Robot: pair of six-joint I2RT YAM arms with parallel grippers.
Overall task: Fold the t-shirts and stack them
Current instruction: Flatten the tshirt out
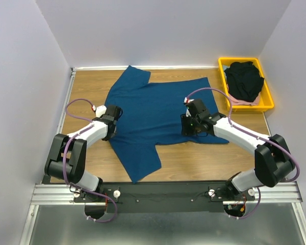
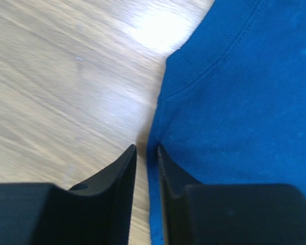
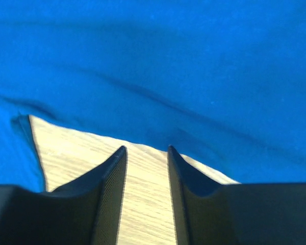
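The table (image 1: 84,89) lies bare to the left of the blue shirt (image 1: 158,112), which is spread flat at the middle; the left gripper (image 2: 147,149) sits low at the shirt's left edge near the collar, its jaws narrowly apart with the hem running into the gap, and I cannot tell whether it is pinched; the right gripper (image 3: 147,149) sits at the shirt's right part, jaws apart over bare wood, the cloth's edge just ahead of the tips; far right of the blue shirt a yellow tray (image 1: 269,97) holds a black shirt (image 1: 245,79) bunched over a pink shirt (image 1: 239,102).
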